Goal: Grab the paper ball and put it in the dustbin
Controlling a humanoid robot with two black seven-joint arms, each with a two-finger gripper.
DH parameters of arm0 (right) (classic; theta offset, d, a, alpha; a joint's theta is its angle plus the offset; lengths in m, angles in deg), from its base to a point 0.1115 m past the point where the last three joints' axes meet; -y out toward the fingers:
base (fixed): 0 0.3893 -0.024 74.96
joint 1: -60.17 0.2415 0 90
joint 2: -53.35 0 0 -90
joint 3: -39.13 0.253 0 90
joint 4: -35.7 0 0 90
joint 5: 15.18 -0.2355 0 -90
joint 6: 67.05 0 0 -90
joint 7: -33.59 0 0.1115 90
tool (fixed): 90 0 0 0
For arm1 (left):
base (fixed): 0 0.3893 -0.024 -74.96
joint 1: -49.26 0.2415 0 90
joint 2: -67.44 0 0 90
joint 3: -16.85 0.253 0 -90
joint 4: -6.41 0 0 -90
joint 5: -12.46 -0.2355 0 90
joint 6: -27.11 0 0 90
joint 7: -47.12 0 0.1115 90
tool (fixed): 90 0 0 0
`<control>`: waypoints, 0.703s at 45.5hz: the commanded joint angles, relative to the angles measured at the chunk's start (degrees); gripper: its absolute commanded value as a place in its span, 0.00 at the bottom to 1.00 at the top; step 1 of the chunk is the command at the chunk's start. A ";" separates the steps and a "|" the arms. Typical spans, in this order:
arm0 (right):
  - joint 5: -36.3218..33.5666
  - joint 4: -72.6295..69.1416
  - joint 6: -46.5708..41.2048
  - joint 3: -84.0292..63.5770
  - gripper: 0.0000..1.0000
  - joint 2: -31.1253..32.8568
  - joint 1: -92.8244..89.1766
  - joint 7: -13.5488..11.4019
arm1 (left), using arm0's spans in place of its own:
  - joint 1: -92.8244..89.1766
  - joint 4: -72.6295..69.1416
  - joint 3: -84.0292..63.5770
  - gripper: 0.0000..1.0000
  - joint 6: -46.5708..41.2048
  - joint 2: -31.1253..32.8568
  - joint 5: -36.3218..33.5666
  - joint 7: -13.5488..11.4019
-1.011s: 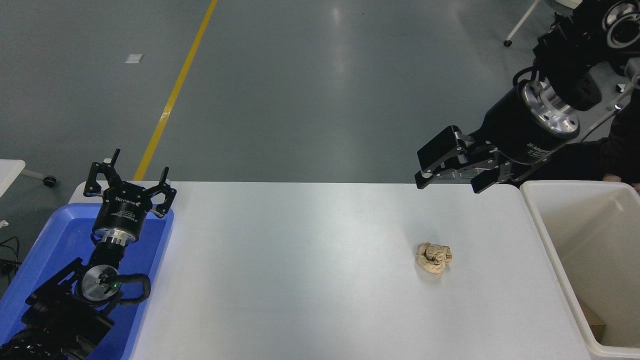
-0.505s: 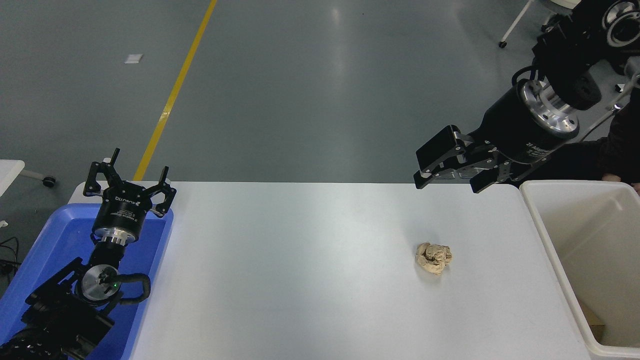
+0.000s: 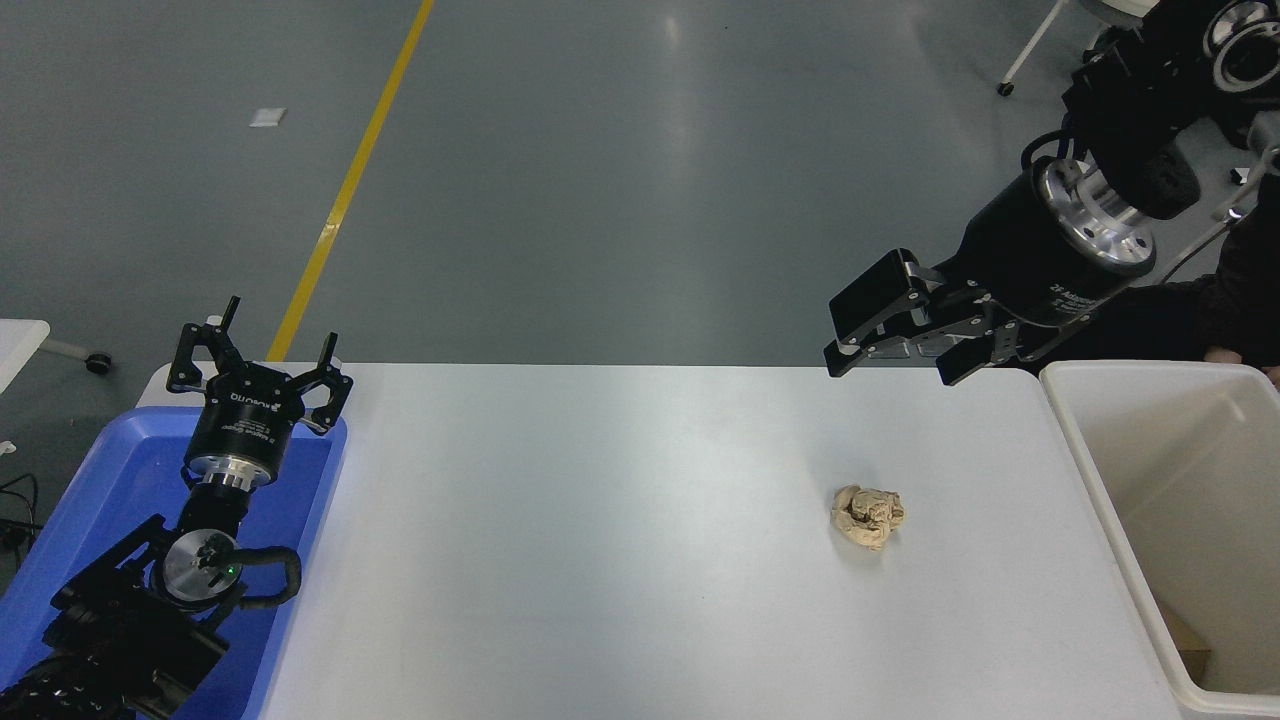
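A crumpled tan paper ball (image 3: 867, 516) lies on the white table (image 3: 600, 560), right of centre. The off-white dustbin (image 3: 1090, 480) stands at the table's right end, its opening facing up. My right gripper (image 3: 890, 362) hangs open in the air over the table's far edge, well beyond and above the paper ball, with nothing between its fingers. My left gripper (image 3: 258, 350) is parked open at the lower left, above the blue tray.
A shallow blue tray (image 3: 90, 500) sits at the table's left end under the left arm. A brown scrap (image 3: 1185, 640) lies inside the dustbin. A person's dark sleeve (image 3: 1245, 300) shows at the right edge behind the bin.
My right gripper has barely moved. The paper ball and the left arm have not moved.
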 commanded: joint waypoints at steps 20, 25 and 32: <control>0.00 0.26 0.00 0.02 1.00 0.10 -0.24 0.00 | 0.00 0.00 0.00 1.00 0.00 -0.02 0.00 0.00; 0.00 0.52 0.00 0.02 1.00 -0.16 -0.41 0.00 | 0.00 0.00 0.00 1.00 0.00 -0.02 0.00 0.00; 0.44 3.07 0.00 1.42 1.00 -2.44 -4.45 0.00 | 0.00 0.00 0.00 1.00 0.00 -0.02 0.00 0.00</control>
